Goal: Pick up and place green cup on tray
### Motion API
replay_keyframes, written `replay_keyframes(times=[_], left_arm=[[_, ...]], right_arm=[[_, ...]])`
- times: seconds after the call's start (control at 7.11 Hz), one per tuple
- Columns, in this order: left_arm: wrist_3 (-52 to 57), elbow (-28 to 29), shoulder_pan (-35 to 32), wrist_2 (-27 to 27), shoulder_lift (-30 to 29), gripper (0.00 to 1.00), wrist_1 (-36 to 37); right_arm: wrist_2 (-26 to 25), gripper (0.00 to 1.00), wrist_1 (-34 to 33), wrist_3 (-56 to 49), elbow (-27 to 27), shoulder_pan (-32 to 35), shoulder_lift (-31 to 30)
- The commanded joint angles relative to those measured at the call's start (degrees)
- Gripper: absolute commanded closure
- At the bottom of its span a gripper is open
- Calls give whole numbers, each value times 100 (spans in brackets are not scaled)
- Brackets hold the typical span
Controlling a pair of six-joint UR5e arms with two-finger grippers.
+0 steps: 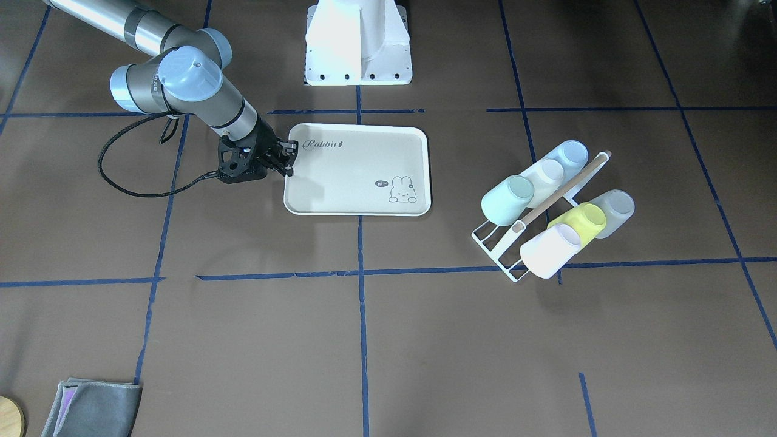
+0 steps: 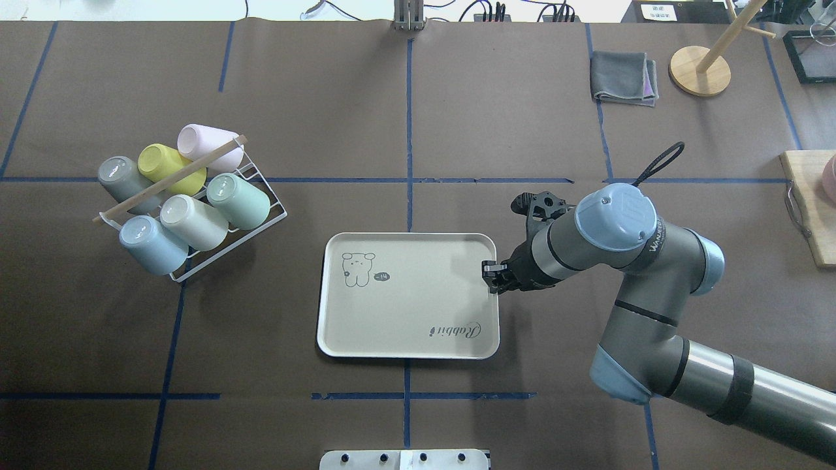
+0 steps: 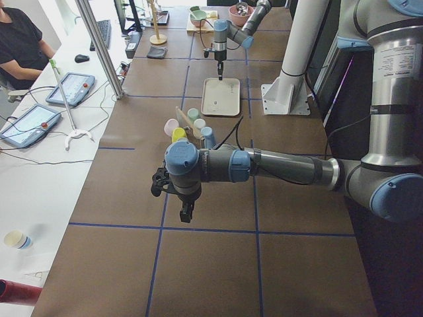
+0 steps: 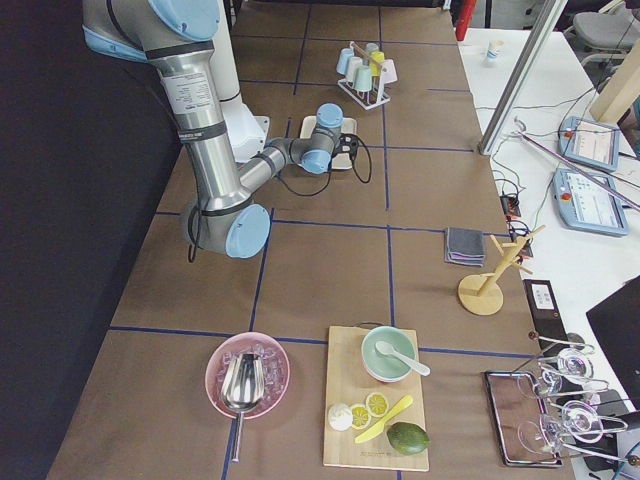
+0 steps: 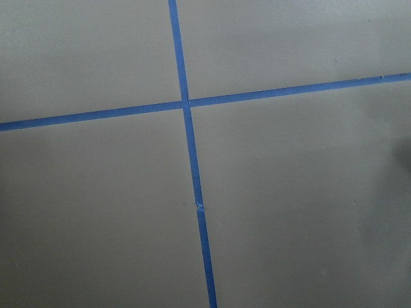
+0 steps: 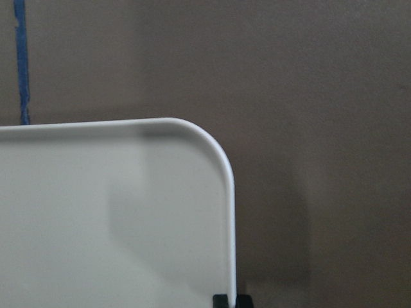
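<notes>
Right arm: reaches in low over the desk. The right gripper is at the short edge of the tray on the robot's right-hand side, near the far corner. In the right wrist view two black fingertips show at the bottom of the frame, close together, one on each side of the raised rim. The gripper reads as pinching the tray rim.

Left arm: seen only in the exterior left view, stretched out over bare desk well apart from the cups. The left gripper points down. Whether it is spread or pressed together cannot be told from that view. The left wrist camera shows only brown surface and crossing blue tape lines.

Green cup: lies tilted in the white wire rack on the robot's left side of the desk, well apart from the tray. It is in the rack's nearer row, at the end closest to the tray, just beside an off-white cup. A pale blue cup ends that row. The farther row holds a grey cup, a yellow-green cup and a pale pink cup. A wooden bar runs between the rows.

Tray: lies flat near the desk centre, with the "Rabbit" script toward the robot.
</notes>
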Motion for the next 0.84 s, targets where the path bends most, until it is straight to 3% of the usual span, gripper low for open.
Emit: replay_keyframes(times=[0.0,0.14,0.42,0.7], left_arm=[[-9,-181,9,4,-29,0,9],[-17,-270,9,4,-29,0,18],[-26,-550,113,12,-90,0,9],[-26,-1758,1191,466,-222,0,44]], right_arm=[[-7,17,-14,31,26,1,5],[-7,1,-14,49,26,9,-4],[595,0,-23,58,166,463,-65],[898,0,-41,31,403,922,-450]])
